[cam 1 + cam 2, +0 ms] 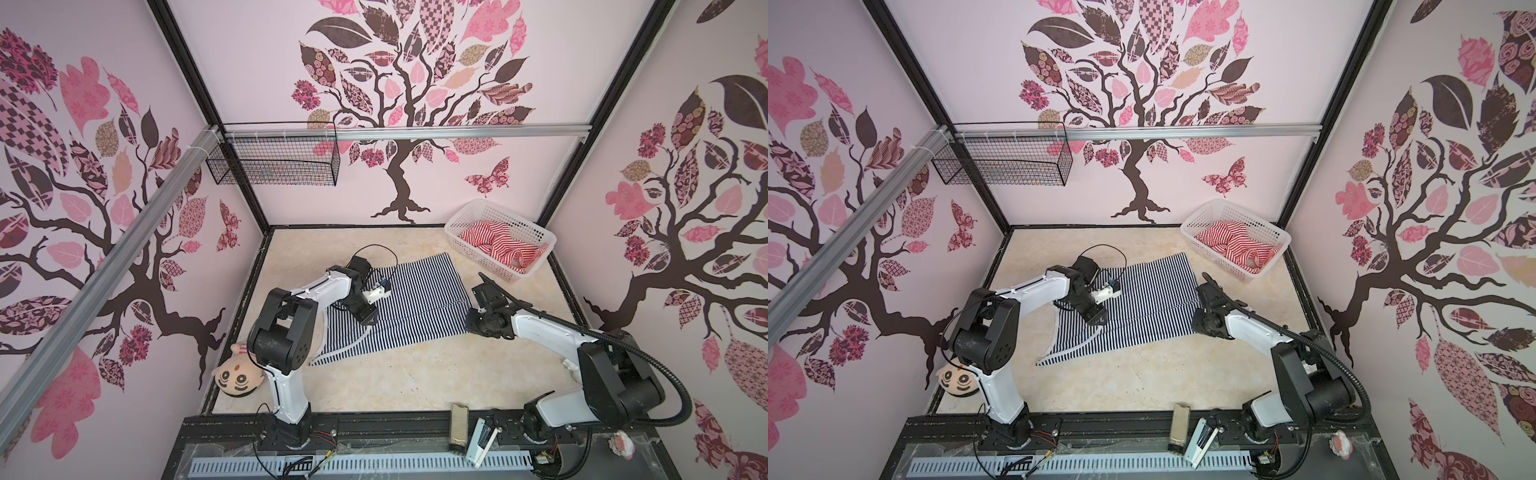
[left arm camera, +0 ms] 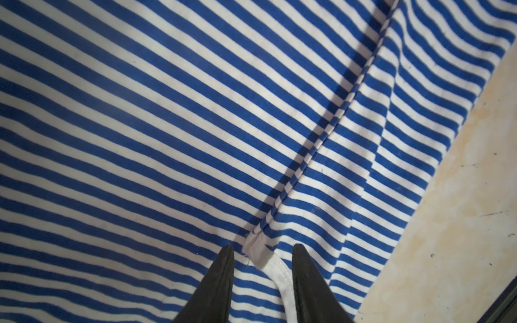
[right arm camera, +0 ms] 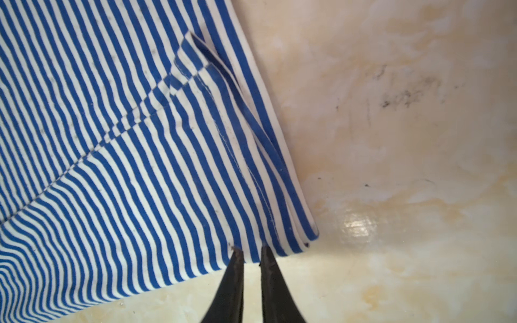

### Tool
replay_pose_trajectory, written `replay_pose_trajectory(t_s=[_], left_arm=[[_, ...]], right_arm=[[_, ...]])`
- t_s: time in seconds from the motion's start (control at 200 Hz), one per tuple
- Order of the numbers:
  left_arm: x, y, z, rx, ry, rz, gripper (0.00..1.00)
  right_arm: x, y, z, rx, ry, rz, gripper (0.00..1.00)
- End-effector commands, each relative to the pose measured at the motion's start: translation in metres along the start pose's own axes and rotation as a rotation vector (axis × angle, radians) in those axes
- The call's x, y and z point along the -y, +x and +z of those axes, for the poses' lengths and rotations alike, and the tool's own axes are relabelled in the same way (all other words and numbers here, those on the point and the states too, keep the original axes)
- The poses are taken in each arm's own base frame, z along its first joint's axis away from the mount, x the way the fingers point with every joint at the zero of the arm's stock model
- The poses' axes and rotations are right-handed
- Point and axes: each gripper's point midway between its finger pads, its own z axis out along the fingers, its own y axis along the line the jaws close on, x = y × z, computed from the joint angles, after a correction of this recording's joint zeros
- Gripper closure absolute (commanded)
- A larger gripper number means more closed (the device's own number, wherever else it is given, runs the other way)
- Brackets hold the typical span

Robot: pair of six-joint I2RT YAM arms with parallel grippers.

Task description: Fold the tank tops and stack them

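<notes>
The navy-and-white striped tank top (image 1: 419,299) (image 1: 1150,299) lies spread on the table, straps toward the front left. The red-and-white striped tank top (image 1: 494,241) (image 1: 1229,241) sits crumpled in the white basket (image 1: 519,218). My left gripper (image 1: 370,321) (image 2: 263,246) is down on the navy top's strap end, open, with the whitish trim (image 2: 279,276) between its fingers. My right gripper (image 1: 471,322) (image 3: 251,249) is at the hem's front right corner. Its fingers are nearly together, pinching the layered edge of the navy tank top (image 3: 112,167).
A plush doll (image 1: 239,376) lies at the front left by the left arm's base. A black wire basket (image 1: 274,162) hangs on the back wall. Bare beige table (image 1: 415,374) lies in front of the navy top. Small tools (image 1: 459,424) rest on the front rail.
</notes>
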Motion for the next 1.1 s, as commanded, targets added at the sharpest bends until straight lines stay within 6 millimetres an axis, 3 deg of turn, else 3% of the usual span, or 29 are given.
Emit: replay_pose_trajectory(t_s=[0.0,0.33,0.555,0.685,0.745,1.096], left_arm=[[0.005,0.007,0.010,-0.019,0.029,0.001,0.62],[0.005,0.015,0.017,-0.056,0.025,0.011,0.74],[0.008,0.017,0.019,-0.060,0.040,0.011,0.75],[0.009,0.016,0.016,-0.060,0.045,0.011,0.92],[0.010,0.016,0.012,-0.062,0.044,0.010,1.00],[0.018,0.005,-0.026,0.013,0.015,0.027,1.00]], right_arm=[[0.009,0.004,0.006,-0.018,0.031,0.018,0.84],[0.010,0.008,0.010,-0.030,0.033,0.020,0.86],[0.010,0.009,0.012,-0.037,0.031,0.020,0.86],[0.011,0.009,0.012,-0.036,0.033,0.019,0.88],[0.013,0.010,0.013,-0.038,0.044,0.023,0.90],[0.016,0.014,0.019,-0.051,0.055,0.031,0.95]])
